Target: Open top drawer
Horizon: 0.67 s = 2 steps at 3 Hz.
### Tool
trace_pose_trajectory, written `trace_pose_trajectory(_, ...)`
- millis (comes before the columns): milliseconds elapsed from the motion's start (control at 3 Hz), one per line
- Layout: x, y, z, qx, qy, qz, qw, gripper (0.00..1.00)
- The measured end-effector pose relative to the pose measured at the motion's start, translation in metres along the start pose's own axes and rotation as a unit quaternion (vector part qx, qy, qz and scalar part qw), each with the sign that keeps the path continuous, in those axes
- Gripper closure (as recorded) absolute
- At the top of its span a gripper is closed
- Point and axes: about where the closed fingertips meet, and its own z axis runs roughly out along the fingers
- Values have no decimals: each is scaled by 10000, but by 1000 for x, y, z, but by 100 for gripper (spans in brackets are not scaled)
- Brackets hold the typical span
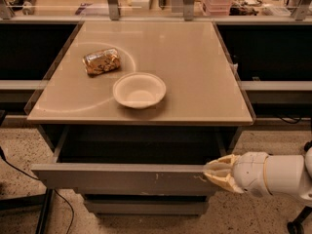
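Pincer [215,174] at right end of top drawer [122,178] front, drawer pulled out

We see warm, yellowish light falling from above, laying a soft sheen across the table top [195,72] and brightening the bowl [139,89]. Beneath it the top drawer [122,178] holds deep shadow inside, and its front is dim. The gripper [210,172], at the drawer's right end, glows pale.

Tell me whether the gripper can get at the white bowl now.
Probably not directly: the gripper sits at the front of the top drawer, below the tabletop edge, and would have to rise over it to reach the white bowl.
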Motion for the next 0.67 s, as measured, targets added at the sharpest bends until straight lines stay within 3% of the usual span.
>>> trace_pose_trajectory(333,0,0,0,0,0,0,10000,86)
trace_pose_trajectory(667,-13,4,-6,80,48,-232,9997,63)
